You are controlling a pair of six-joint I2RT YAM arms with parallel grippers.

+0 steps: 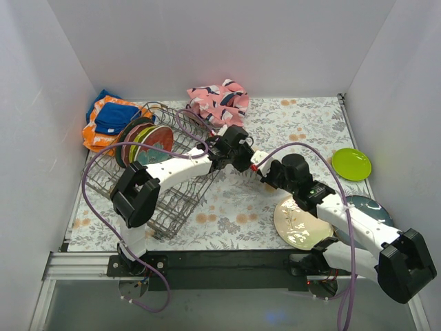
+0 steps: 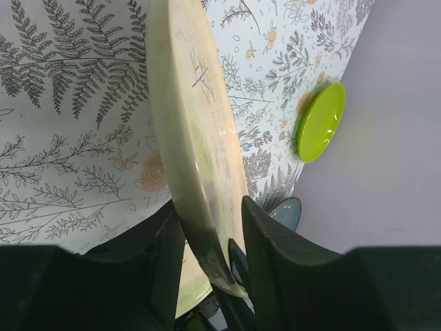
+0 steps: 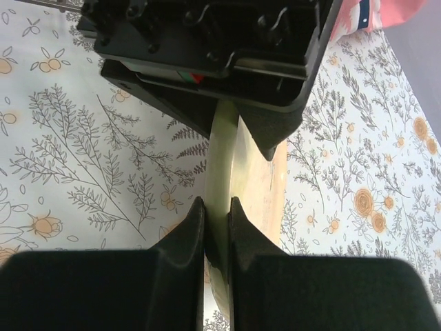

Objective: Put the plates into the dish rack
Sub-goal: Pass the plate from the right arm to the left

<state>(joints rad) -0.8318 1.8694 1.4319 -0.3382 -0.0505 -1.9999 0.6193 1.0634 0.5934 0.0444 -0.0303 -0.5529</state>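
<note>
You've got both arms meeting mid-frame in the top view, over the floral mat [image 1: 234,214], with one plate between them. Left gripper [image 2: 212,207] is still closing around the held plate [image 2: 200,138]: in its wrist view the cream plate stands on edge and the fingers [image 2: 275,255] stand either side of its lower rim, not yet clamped on it. Right gripper [image 3: 216,203] is narrow, clamped on the same plate's rim from the opposite side, and you can see the left gripper's black body straight across from it at the top of that view. So only the right pincer is holding that plate, and it's off the mat. The rack [image 1: 172,207] sits left of centre in the top view, under the left arm's forearm, and the held plate is to its right, outside the wires. Racked plates [image 1: 141,141], several colours, stand on edge at the rack's upper-left end. A floral plate [image 1: 303,221] lies flat right of centre near the bottom edge of the mat, under the right arm. The teal plate [image 1: 368,207] lies just right of it, partly hidden by that arm. The green plate [image 1: 351,163] lies flat at the right edge, apart from both. A pink cloth [image 1: 219,102] is at top centre, and an orange-blue cloth [image 1: 110,121] is at upper left behind the rack.
</note>
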